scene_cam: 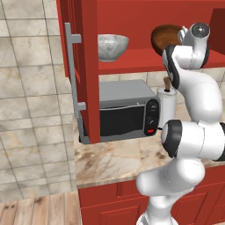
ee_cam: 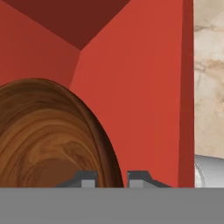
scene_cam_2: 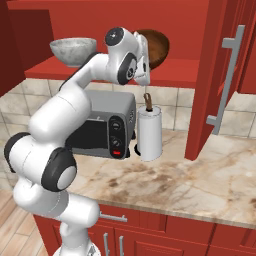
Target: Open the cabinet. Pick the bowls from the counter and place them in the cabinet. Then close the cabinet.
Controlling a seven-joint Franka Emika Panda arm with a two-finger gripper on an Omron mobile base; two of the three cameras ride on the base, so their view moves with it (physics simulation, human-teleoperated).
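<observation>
The cabinet (scene_cam: 132, 59) stands open, both doors swung wide. On the left of its red shelf rests the speckled marble bowl (scene_cam: 112, 45) (scene_cam_2: 73, 50), upright. My gripper (ee_cam: 111, 179) (scene_cam_2: 145, 56) is inside the cabinet's right half, shut on the rim of the dark wooden bowl (ee_cam: 48, 140) (scene_cam: 166, 37) (scene_cam_2: 157, 47). That bowl hangs tilted on edge just above the shelf, its rim pinched between the two fingertips (ee_cam: 87, 178). The counter (scene_cam: 118, 160) (scene_cam_2: 200, 180) below carries no bowl.
A grey microwave (scene_cam: 125, 112) (scene_cam_2: 105, 127) and a paper towel roll (scene_cam: 167, 104) (scene_cam_2: 150, 132) stand on the counter under the shelf. The left door with its bar handle (scene_cam: 72, 70) and the right door (scene_cam_2: 215, 75) jut out to either side of the arm.
</observation>
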